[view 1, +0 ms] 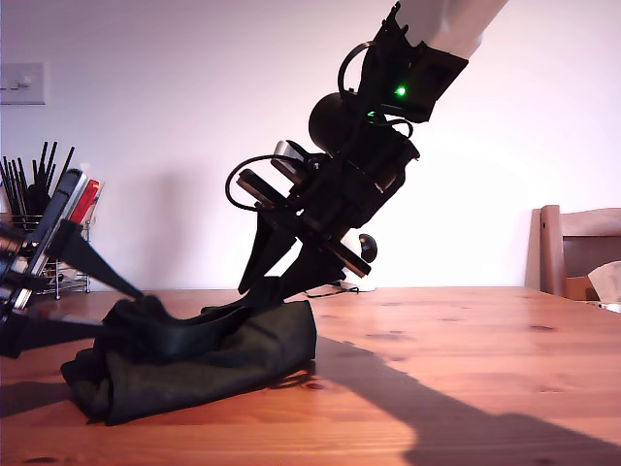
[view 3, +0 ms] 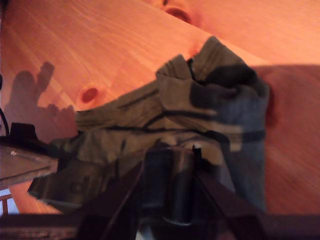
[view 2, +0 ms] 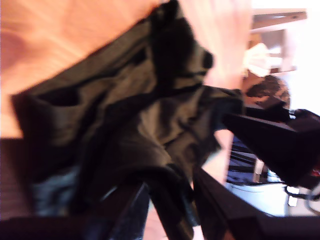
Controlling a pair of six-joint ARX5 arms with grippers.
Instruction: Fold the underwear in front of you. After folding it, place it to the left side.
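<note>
Both grippers' fingers clamped on underwear (view 1: 194,354), my first gripper (view 2: 170,200) and my second gripper (view 3: 170,185) bunching it on bench (view 1: 466,388) to fold.

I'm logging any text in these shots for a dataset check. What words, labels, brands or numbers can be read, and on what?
None can be read.
The underwear shows no legible waistband lettering; both wrist views are blurred.
The items in the wire rack at the exterior view's left are too small to read.
The arm shows only a green light, no text.
</note>
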